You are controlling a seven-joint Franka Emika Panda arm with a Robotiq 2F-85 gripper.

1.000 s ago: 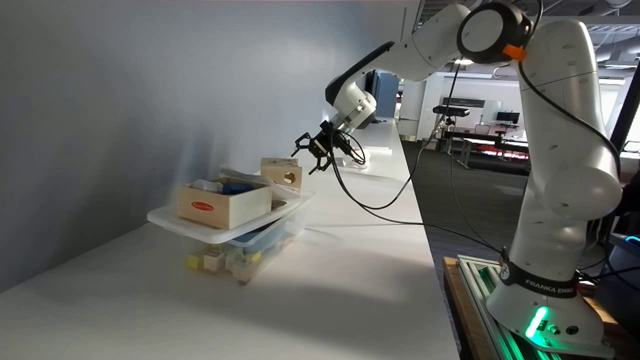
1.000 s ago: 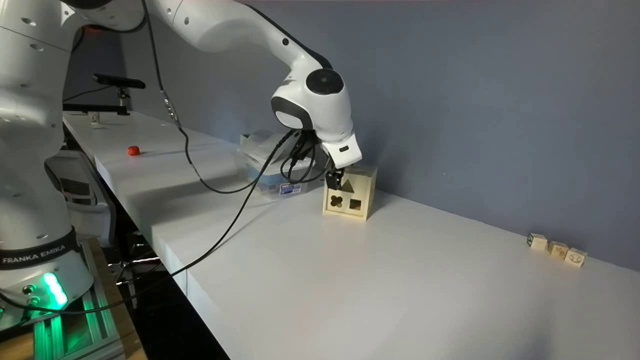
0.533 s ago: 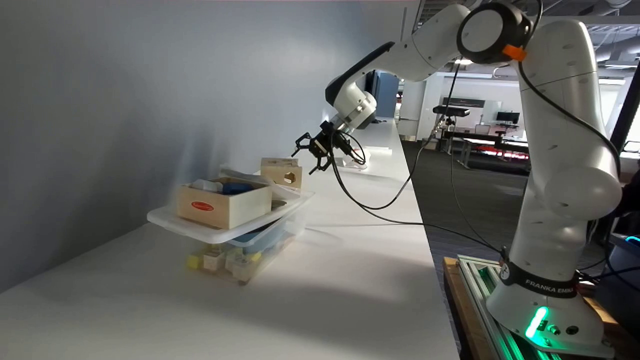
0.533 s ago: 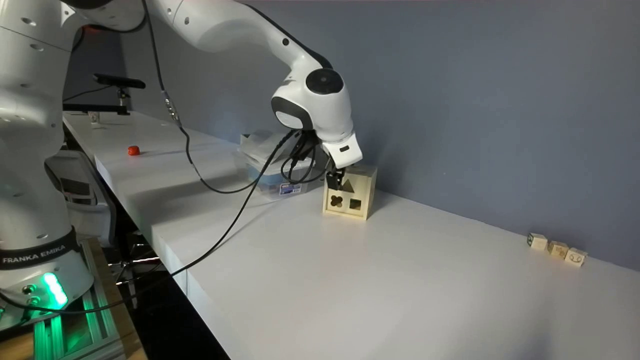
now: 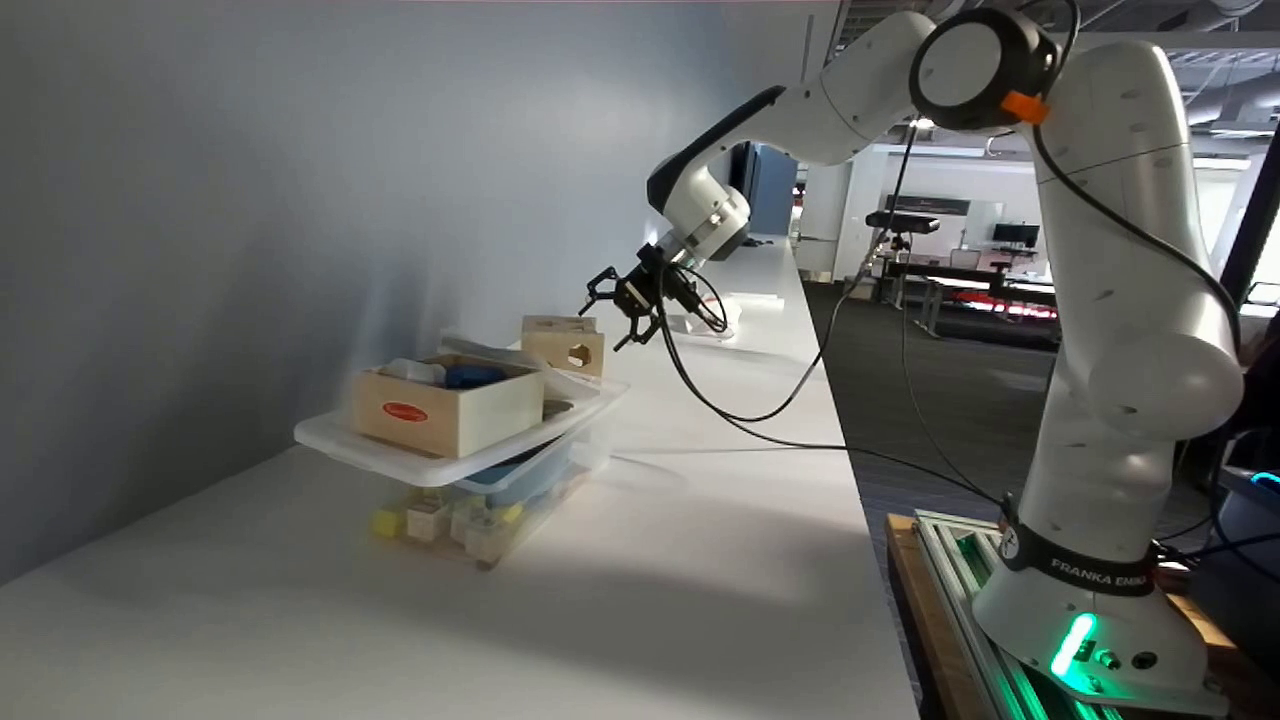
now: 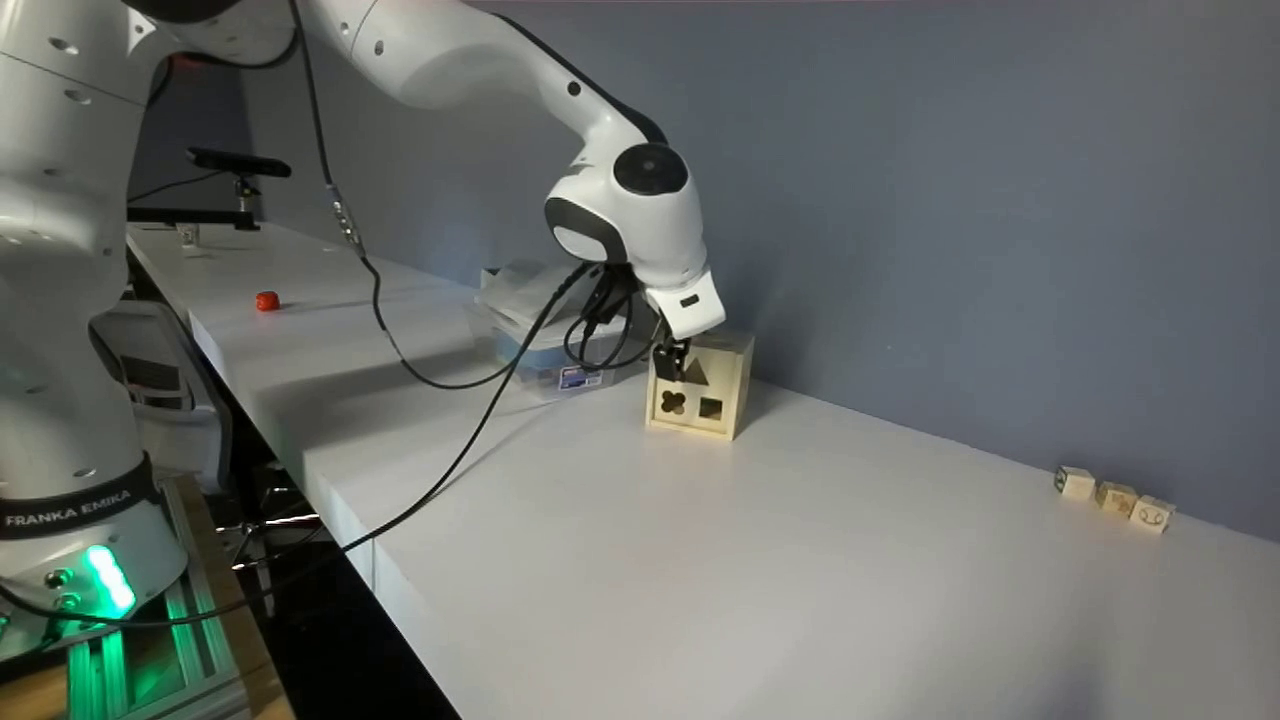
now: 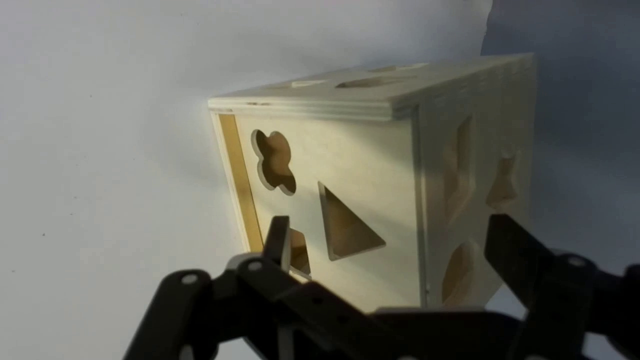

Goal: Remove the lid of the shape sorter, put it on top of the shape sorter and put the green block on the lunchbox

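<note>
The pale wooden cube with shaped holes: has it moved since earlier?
No; in both exterior views the pale wooden cube keeps its place relative to the blue-grey wall.

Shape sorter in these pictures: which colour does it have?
Pale cream wood; the shape sorter shows best in wrist view.

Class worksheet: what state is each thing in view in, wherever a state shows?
Hand: open, holding nothing.
Shape sorter: standing on the table, not held.
Red-marked wooden box: open-topped, blue object inside.
Plastic lid: supporting the wooden box.
Clear tub: blocks showing inside.
Status light: lit green.
Three small blocks: in a row on the table.
</note>
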